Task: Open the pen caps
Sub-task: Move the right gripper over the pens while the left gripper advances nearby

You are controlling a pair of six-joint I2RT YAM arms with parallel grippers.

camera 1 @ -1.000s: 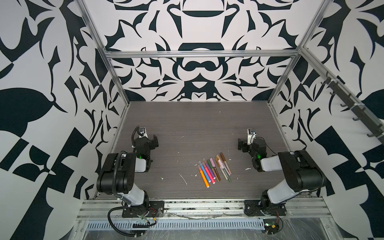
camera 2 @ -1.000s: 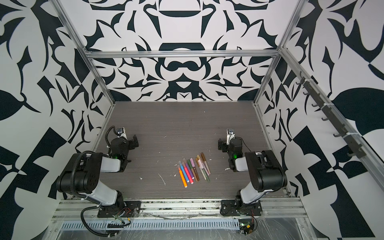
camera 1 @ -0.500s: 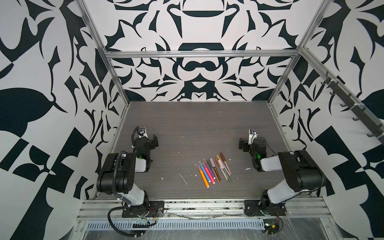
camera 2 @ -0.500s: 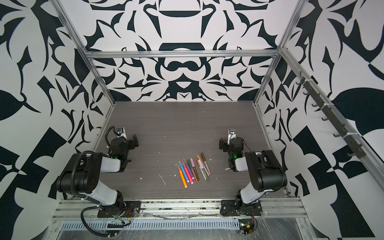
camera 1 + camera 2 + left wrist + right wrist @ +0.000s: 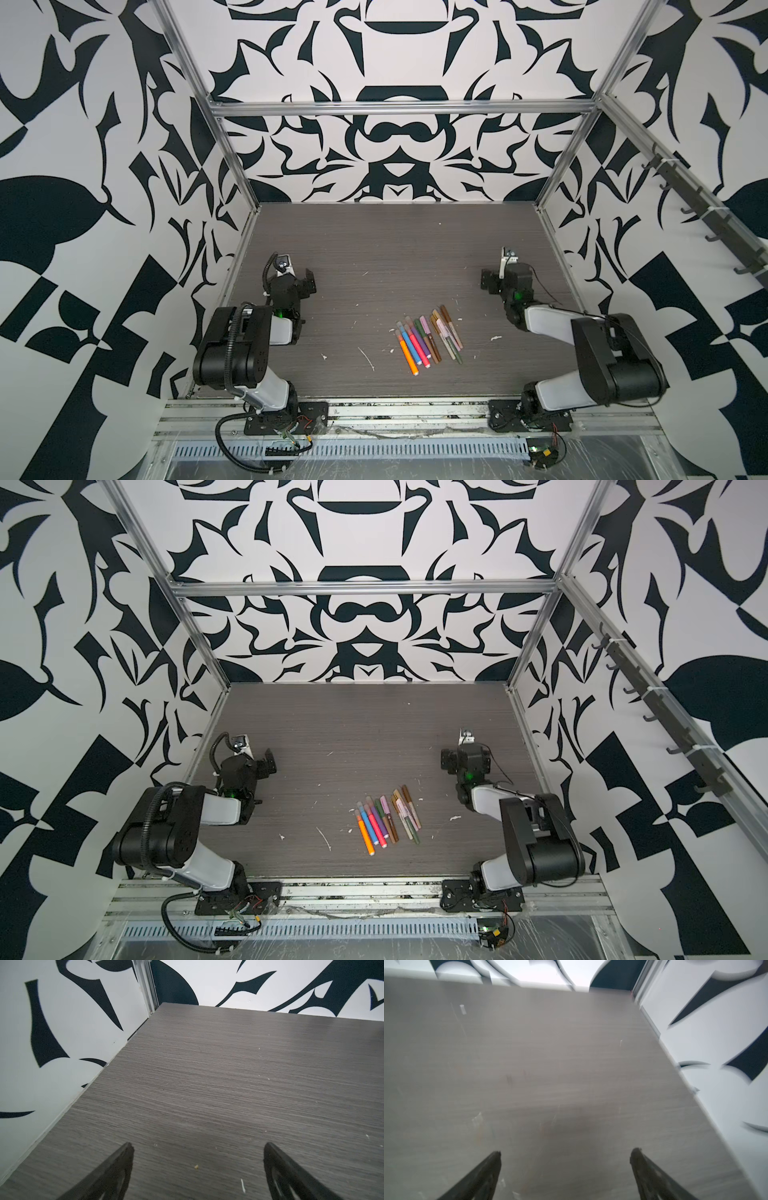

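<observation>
Top views: pens [image 5: 428, 343] lie in a tight row on the table [image 5: 395, 249], near the front edge, between the two arms. Pen caps [image 5: 409, 322] look still seated on the far ends, though they are too small to be sure. Left pincer [image 5: 306, 284] is parked near the left wall and right pincer [image 5: 487, 280] near the right, both well apart from the row. Compared with a second ago the right pincer has shifted slightly; the left one and the pens have not moved. White flecks [image 5: 324, 839] are scattered on the table.

Left wrist: left pincer [image 5: 198, 1145] is spread wide over bare table, with nothing between the jaws and no pens in frame.

Right wrist: right pincer [image 5: 566, 1151] is also spread and empty. The frame is motion-smeared, so this arm is moving.

Read: the right arm is probably starting its reach. No pen is held and no cap is off yet.
</observation>
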